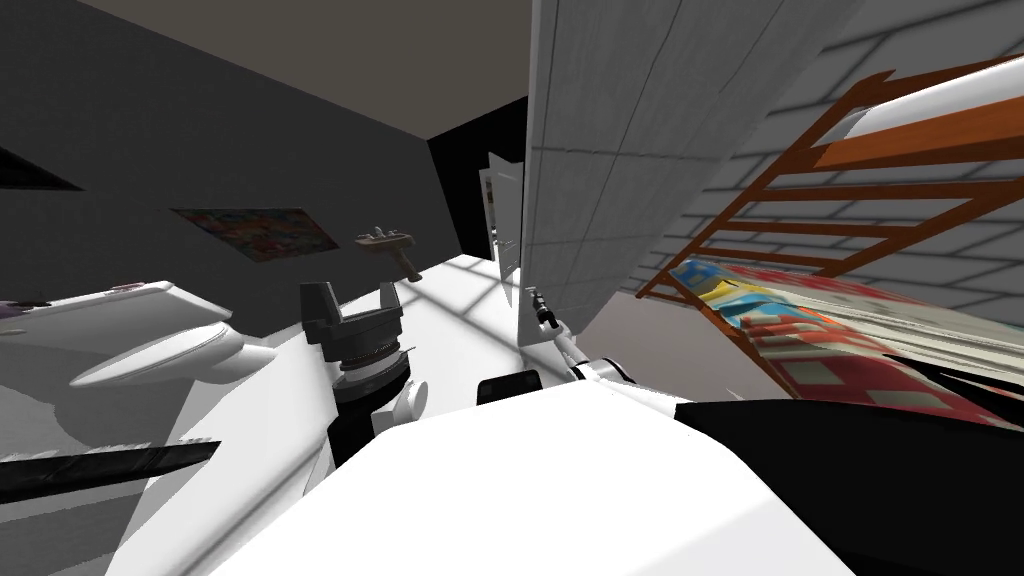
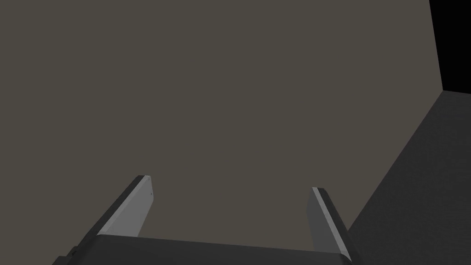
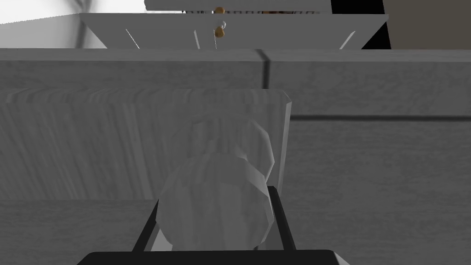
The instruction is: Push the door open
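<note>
— Where is the door?

— The right arm reaches just right of the middle of the head view, to the near edge of a grey block wall. The right wrist view shows the door itself. It is a grey, wood-grained panel straight ahead of the right gripper, with a round grey knob standing out from it.

— And the fingers there?

— They pinch the knob, with one dark-edged finger pressed to each side of it.

— What about the other hand?

— The left gripper stands left of centre in the head view. It points toward the top of the frame and is well apart from the door. Its two light grey fingers are spread wide.

— What else is around?

— A brown ladder-like frame leans across the upper right of the head view, and a colourful blanket lies below it. On the dark wall at the left hangs a picture. A small brownish fixture sits to its right, above the left gripper.
</note>
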